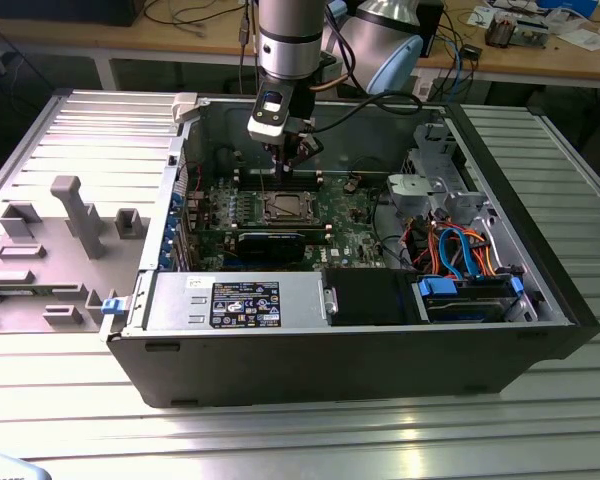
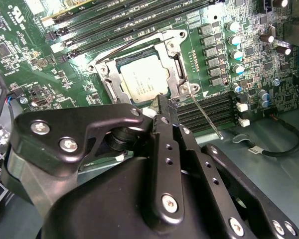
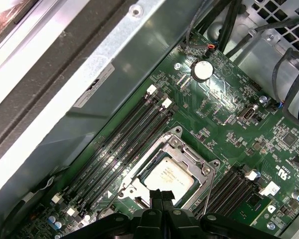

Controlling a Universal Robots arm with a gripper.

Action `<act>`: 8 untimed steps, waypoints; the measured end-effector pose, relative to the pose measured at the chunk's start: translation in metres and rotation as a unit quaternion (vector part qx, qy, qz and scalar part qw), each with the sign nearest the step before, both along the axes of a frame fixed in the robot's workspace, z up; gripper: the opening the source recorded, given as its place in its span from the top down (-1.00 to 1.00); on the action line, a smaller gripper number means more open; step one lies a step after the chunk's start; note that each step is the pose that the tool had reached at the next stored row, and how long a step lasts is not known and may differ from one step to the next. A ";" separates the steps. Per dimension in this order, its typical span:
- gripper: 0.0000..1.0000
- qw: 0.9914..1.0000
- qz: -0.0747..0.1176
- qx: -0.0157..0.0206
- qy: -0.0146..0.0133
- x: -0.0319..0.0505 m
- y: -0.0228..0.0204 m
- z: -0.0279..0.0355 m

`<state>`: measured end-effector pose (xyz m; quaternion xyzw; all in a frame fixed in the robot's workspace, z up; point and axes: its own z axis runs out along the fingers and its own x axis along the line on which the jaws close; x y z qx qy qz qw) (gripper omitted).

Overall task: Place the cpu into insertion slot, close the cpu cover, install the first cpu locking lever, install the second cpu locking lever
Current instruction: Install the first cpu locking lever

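- The pincer [image 2: 162, 102] is hanging over the edge of the insertion slot [image 2: 103, 69], its tip close above the rim; its two black fingers [image 3: 157, 195] are pressing together along a thin seam, and nothing is sitting between them
- The cpu [image 2: 142, 82] is lying flat inside the insertion slot, its dull silver top facing up; in the exterior view it is showing as a pale square [image 1: 284, 207] directly below the pincer [image 1: 280, 182]
- The cpu cover [image 2: 177, 69] is lying down over the insertion slot, framing the cpu through its square window; in the first wrist view the cover [image 3: 189, 157] is surrounding the cpu [image 3: 172, 177] the same way, with the pincer [image 3: 162, 195] just beside the slot's edge
- A thin metal lever [image 2: 205, 113] is running out from a corner of the insertion slot across the short dark connectors beside it; I cannot tell whether it is hooked down
- A second thin rod [image 2: 124, 47] is lying along the side of the insertion slot that is facing the long memory slots [image 2: 114, 25]
- The green circuit board [image 2: 65, 74] is spreading around the insertion slot on every side; the open computer case [image 1: 380, 350] is enclosing both and resting on the ribbed metal tabletop [image 1: 280, 430]
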<state>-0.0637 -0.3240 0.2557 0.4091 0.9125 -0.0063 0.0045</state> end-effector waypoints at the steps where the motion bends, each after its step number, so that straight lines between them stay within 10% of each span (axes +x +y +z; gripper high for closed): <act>1: 0.79 1.000 0.000 0.000 0.000 0.0000 0.0000 0.0000; 8: 0.79 1.000 0.002 0.000 0.000 0.0000 0.0000 0.0000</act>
